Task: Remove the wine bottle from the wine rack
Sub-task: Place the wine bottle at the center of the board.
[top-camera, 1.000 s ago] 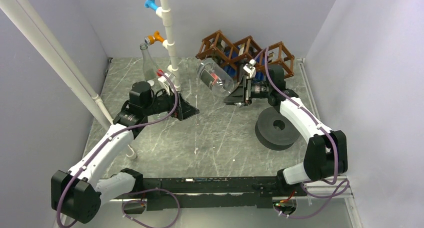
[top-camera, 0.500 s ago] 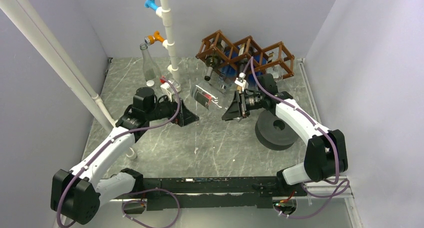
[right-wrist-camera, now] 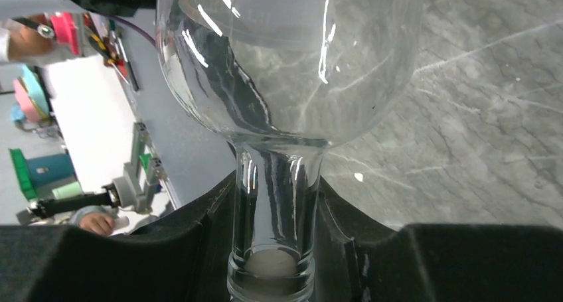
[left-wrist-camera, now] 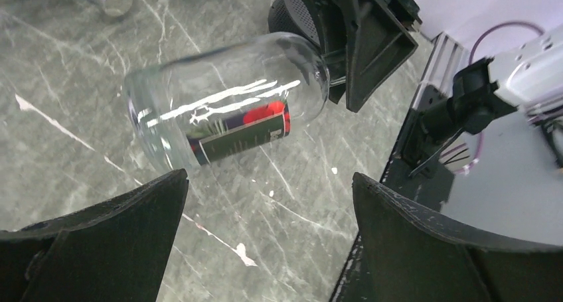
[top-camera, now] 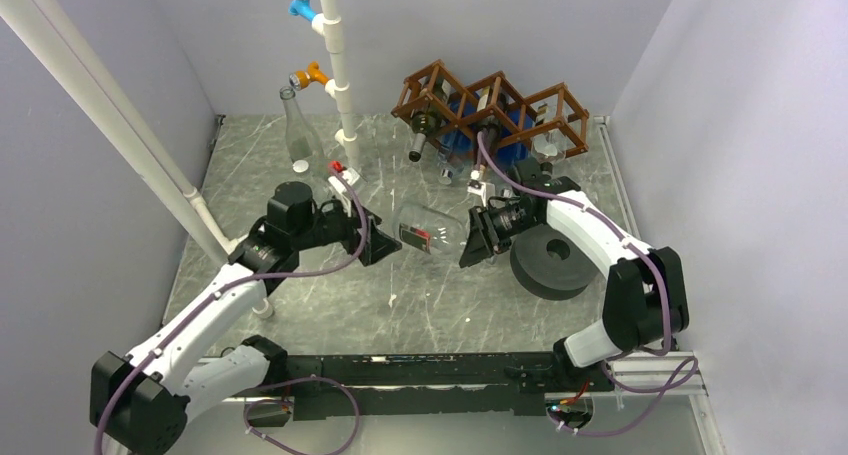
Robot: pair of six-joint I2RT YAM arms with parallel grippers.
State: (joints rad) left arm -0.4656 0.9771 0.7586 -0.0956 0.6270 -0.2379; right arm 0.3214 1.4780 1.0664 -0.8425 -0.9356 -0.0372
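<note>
Extraction done: clear glass wine bottle [top-camera: 428,233] hangs apart from brown wooden lattice rack [top-camera: 492,99], right gripper [top-camera: 472,243] clamped on its neck, left gripper [top-camera: 384,242] spread wide.

Shut in on three sides by plain, pale lilac walls [top-camera: 740,175]. Below, a grey marbled bench [top-camera: 430,295] veined with white. Near the back, an upright white pipe [top-camera: 335,65]; clipped to its left side, a blue fitting [top-camera: 300,0] above an orange fitting [top-camera: 312,75]. Left of that pipe, a slanting white pipe [top-camera: 100,103] running down to the bench. Well in front of the upright pipe, along the near edge, a black rail [top-camera: 430,370]. Soft, even light; faint shadows only.
</note>
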